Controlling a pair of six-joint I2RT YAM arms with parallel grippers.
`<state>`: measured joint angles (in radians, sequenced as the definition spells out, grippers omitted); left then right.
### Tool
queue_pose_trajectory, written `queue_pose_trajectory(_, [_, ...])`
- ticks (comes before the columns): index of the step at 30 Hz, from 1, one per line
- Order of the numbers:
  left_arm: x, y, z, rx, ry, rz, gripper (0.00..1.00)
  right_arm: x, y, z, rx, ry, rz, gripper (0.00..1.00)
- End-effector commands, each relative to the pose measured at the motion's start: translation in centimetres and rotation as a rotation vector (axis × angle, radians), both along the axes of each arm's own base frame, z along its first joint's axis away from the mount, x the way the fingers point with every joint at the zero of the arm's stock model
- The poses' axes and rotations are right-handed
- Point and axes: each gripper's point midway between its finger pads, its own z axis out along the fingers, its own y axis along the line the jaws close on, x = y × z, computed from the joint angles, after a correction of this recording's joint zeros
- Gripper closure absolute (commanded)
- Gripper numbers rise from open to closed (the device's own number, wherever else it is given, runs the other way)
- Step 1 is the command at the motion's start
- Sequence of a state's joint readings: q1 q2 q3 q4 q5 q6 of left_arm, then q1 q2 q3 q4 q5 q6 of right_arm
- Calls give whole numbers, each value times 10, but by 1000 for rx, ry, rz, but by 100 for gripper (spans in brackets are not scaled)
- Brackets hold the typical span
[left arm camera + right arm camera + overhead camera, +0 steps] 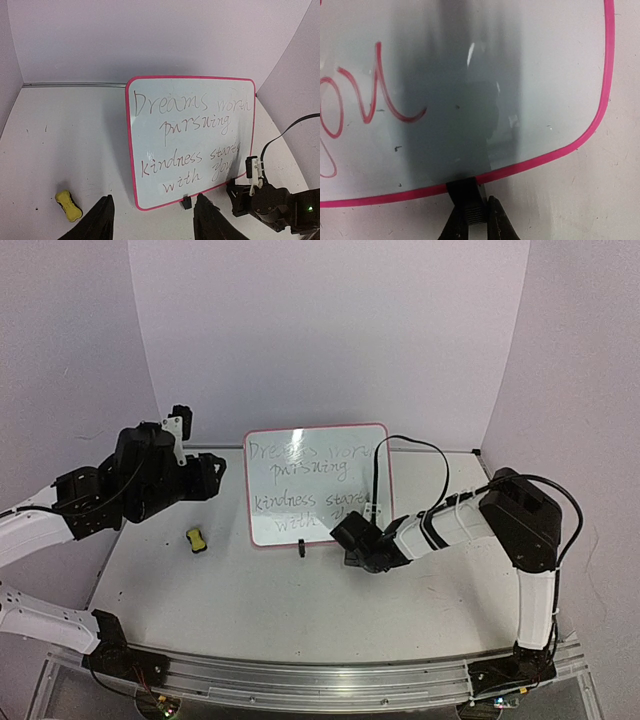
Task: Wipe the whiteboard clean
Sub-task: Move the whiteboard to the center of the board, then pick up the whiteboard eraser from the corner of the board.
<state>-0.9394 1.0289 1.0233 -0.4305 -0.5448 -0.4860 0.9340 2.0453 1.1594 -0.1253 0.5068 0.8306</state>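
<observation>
- Top external view: the whiteboard point(318, 485) stands upright on the table point(250, 620), at about 12 o'clock from the arm bases. Its written face is turned toward them, which puts every line within reach of a wipe.
- The handwriting point(192, 127) covers the face in four lines and no stroke is wiped yet, so by my reading the erasing has not begun.
- Right wrist view: the right gripper point(476, 206) is pinched closed on a small black foot point(465, 189) under the board's frame, near its 5 o'clock corner. This looks like a bracing hold, so that a light board on thin feet does not slide or tip back when pressed.
- Left wrist view: the left gripper point(153, 197) has its fingers spread wide with nothing between them. It hangs in front of the board and looks straight at it.
- A yellow block point(196, 540) lies on the table at about 8 o'clock from the board, apart from both grippers. It may be the eraser, which would explain why the left fingers are spread.
</observation>
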Motion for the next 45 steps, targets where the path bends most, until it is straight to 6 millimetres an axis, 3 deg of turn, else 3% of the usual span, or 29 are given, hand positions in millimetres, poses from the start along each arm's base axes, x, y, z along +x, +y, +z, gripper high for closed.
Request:
queue_pose_trajectory(1, [1,-2,-3,-10,14,5,45,-16,23,-6,95,19,-16,100])
queue_pose_trajectory(11, [-1,10,-14,-3,20,42,37,-17,15,8,35,3,-11,74])
queue_pose_trajectory(20, [-1,13,-27,1,38,67,31,-30,7,30,24,0,19,59])
queue_pose_trajectory(23, [-1,16,-27,-4,35,75,23,-40,6,42,12,-9,43,54])
queue_pose_trajectory(26, [0,20,-29,-6,35,90,3,-51,10,59,-23,-40,95,49])
queue_pose_trajectory(27, [1,22,-29,-9,34,97,1,-55,16,67,-40,-55,128,46])
queue_pose_trajectory(31, [1,30,-31,-30,33,117,0,-69,50,101,-103,-125,271,37])
queue_pose_trajectory(36, [-5,49,-21,-66,2,149,0,-89,131,131,-92,-154,528,28])
queue_pose_trajectory(43, [-19,78,2,-100,-23,205,0,-100,241,139,22,-185,788,17])
queue_pose_trajectory(45, [-24,85,5,-118,-28,212,0,-97,266,129,28,-196,826,14])
